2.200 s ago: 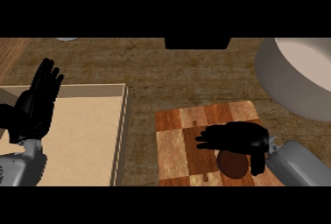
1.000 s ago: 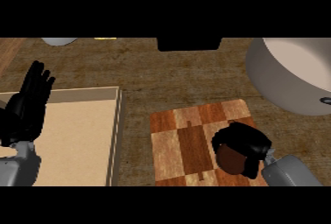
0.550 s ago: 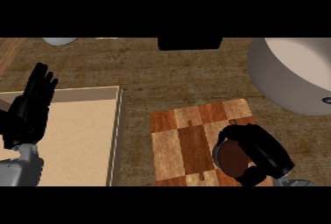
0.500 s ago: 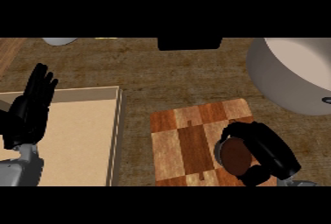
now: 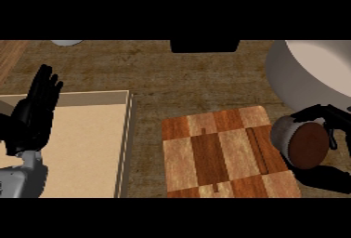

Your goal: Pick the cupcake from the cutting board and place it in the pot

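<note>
The cupcake (image 5: 306, 144), brown on top with a grey wrapper, is tipped on its side just past the right edge of the checkered wooden cutting board (image 5: 223, 155). My right hand (image 5: 322, 113) is shut on it, with dark fingers curled above and below it. The large grey pot (image 5: 319, 69) stands at the upper right, right behind the hand. The board's top is bare. At the far left my left hand (image 5: 34, 116) rests open, fingers up, over the beige tray.
A shallow beige tray (image 5: 86, 139) fills the left side, its raised rim next to the board. A black object (image 5: 204, 45) sits at the counter's far edge and a pale round thing (image 5: 66, 42) at the top left. Brown counter lies between board and pot.
My right hand closed on the cupcake, lifted it off the board and carried it right, toward the pot. The left hand has stayed where it was.
</note>
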Robot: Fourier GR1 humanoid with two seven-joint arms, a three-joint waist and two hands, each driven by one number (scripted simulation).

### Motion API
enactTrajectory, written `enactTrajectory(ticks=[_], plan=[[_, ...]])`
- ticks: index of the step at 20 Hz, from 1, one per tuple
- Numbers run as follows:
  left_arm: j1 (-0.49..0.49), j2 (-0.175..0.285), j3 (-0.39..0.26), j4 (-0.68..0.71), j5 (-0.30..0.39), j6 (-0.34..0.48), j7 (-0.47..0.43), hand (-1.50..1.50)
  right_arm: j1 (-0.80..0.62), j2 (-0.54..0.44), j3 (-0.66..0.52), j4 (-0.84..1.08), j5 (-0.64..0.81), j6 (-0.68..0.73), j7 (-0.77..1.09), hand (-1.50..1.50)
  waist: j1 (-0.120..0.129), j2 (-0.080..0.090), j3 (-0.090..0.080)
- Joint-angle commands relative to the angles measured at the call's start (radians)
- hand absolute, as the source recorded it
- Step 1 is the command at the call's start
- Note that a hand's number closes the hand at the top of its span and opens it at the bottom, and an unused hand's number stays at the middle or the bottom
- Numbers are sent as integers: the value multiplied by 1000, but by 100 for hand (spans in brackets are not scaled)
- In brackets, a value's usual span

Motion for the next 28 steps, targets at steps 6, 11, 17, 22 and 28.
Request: enactTrajectory(ticks=[6, 11, 17, 22, 28], plan=[[-43, -29, -9, 35, -19, -20, -16, 0, -234, -126, -307, 182, -204, 44, 92, 150, 19, 5, 0], [14, -33, -28, -97, -45, 2, 74, 0, -315, -193, -330, 475, -163, -21, -56, 150, 30, 6, 1], [-64, -23, 3, 34, -30, -51, 14, 0, -429, -255, -401, 824, -226, -54, -218, 150, 34, 11, 2], [-64, -55, -13, 21, -41, -24, 20, 0, -398, -314, -331, 857, 53, -293, -300, 150, 44, 21, 2], [-33, -40, 1, -3, -18, -62, 21, 0, -556, -348, -319, 1251, 170, -502, -401, 150, 65, 19, 3]])
